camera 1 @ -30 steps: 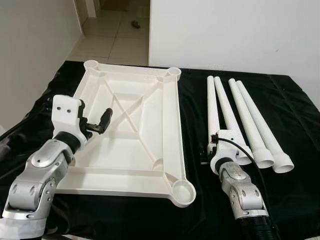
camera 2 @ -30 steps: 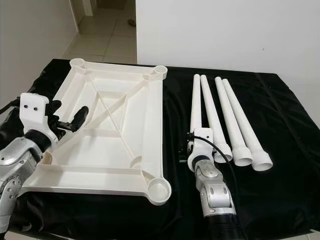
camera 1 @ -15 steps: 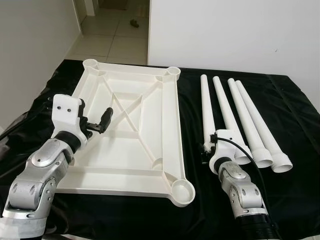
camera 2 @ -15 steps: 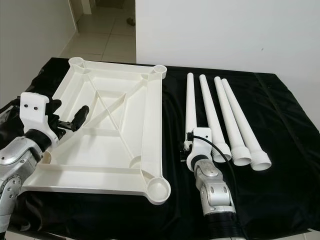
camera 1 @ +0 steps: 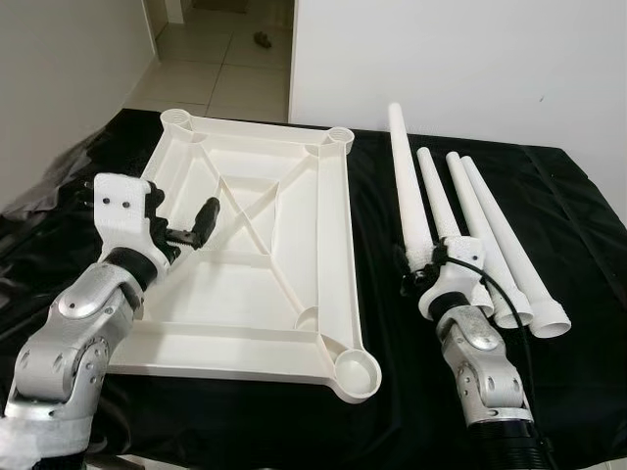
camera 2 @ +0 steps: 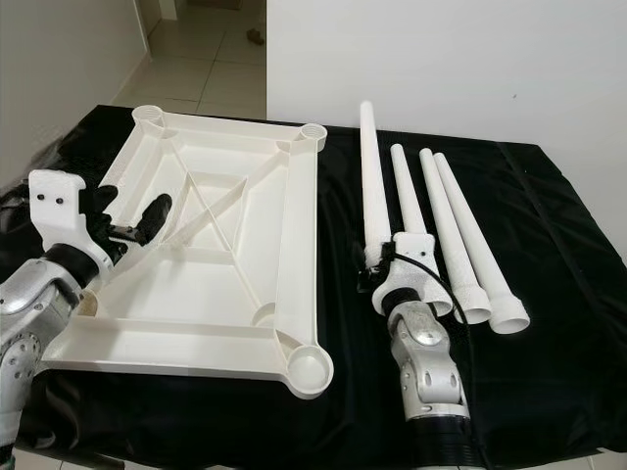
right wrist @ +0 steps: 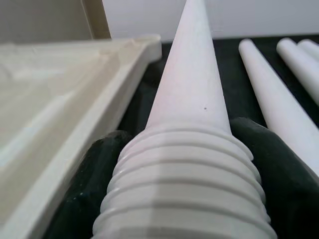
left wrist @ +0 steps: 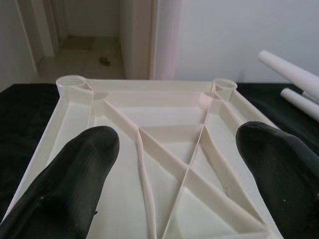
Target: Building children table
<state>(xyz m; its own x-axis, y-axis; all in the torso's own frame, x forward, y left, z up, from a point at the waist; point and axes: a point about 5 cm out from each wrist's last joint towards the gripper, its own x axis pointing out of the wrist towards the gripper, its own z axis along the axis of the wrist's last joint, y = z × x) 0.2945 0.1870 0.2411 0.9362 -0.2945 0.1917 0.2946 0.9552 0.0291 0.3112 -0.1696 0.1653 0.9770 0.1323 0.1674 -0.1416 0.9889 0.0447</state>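
Note:
The white table top [camera 1: 338, 220] lies upside down on the black cloth, ribs and round corner sockets [camera 1: 357, 370] facing up. My right gripper [camera 1: 423, 269] is shut on the threaded end of one white leg [camera 1: 404, 186], which tilts up with its thin end raised off the cloth. In the right wrist view both fingers [right wrist: 89, 169] clamp the leg's threads [right wrist: 184, 199]. Three more legs [camera 1: 490, 235] lie side by side just right of it. My left gripper [left wrist: 177, 159] hovers open over the table top's left side, holding nothing.
A black cloth [camera 1: 578, 225] covers the work surface, with a white wall close behind the legs. A tiled hallway [camera 1: 220, 69] opens at the back left. The cloth's front edge [camera 1: 294, 441] is near my arms.
My right gripper has lifted the leftmost leg; its thin end has risen off the cloth and swung away from the other three. The left gripper has barely moved.

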